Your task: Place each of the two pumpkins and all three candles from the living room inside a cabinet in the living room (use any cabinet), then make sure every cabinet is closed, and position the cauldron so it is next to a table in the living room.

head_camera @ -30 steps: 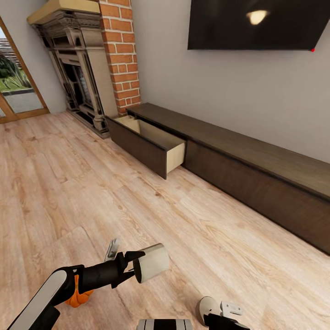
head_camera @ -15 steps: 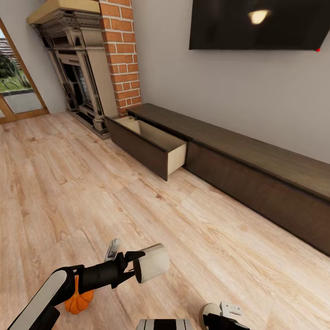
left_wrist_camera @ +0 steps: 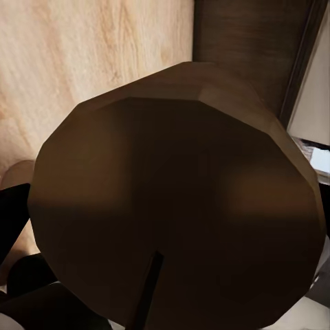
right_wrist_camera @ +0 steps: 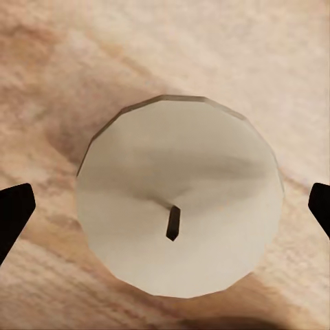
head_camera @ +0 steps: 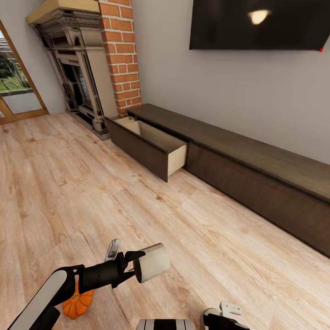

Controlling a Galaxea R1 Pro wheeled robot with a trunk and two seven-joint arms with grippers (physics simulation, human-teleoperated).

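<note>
My left gripper (head_camera: 136,266) is shut on a candle (head_camera: 153,262), held sideways low over the floor; up close that candle (left_wrist_camera: 179,206) looks dark, its wick showing. An orange pumpkin (head_camera: 75,303) sits on the floor under my left forearm. A second candle (right_wrist_camera: 179,172) stands upright on the floor, and my right gripper (right_wrist_camera: 167,210) hangs open above it, fingertips (right_wrist_camera: 14,213) clear of its sides. In the head view this candle (head_camera: 206,317) is beside the right gripper (head_camera: 222,318). The long dark cabinet (head_camera: 256,174) runs along the wall with one drawer (head_camera: 151,142) pulled open.
A fireplace (head_camera: 78,78) and brick column (head_camera: 119,50) stand at the far left past the cabinet. A TV (head_camera: 261,23) hangs on the wall above it. A glass door (head_camera: 13,87) is at the left edge. Wood floor (head_camera: 137,206) lies between me and the drawer.
The whole view has shifted a little. The pumpkin and the right-hand candle now sit lower in the picture. My left gripper still holds its candle the same way.
</note>
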